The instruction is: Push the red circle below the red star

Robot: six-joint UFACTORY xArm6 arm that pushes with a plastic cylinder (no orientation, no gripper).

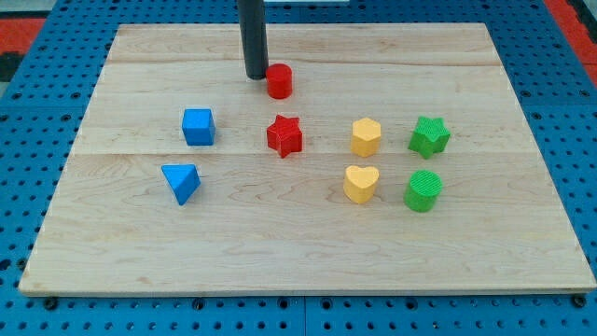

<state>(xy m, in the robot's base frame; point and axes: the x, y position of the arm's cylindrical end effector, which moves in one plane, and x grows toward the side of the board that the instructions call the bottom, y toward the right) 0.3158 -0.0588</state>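
Note:
The red circle point(279, 81) lies near the view's top, just right of my tip point(256, 77), which stands beside it, close to or touching its left side. The red star point(284, 135) lies below the circle, near the board's middle. The dark rod rises from the tip out of the view's top.
A blue cube point(198, 126) and a blue triangle point(181, 182) lie at the left. A yellow hexagon point(366, 136), a yellow heart point(360, 183), a green star point(429, 136) and a green circle point(423, 190) lie at the right. The wooden board point(308, 261) sits on a blue pegboard.

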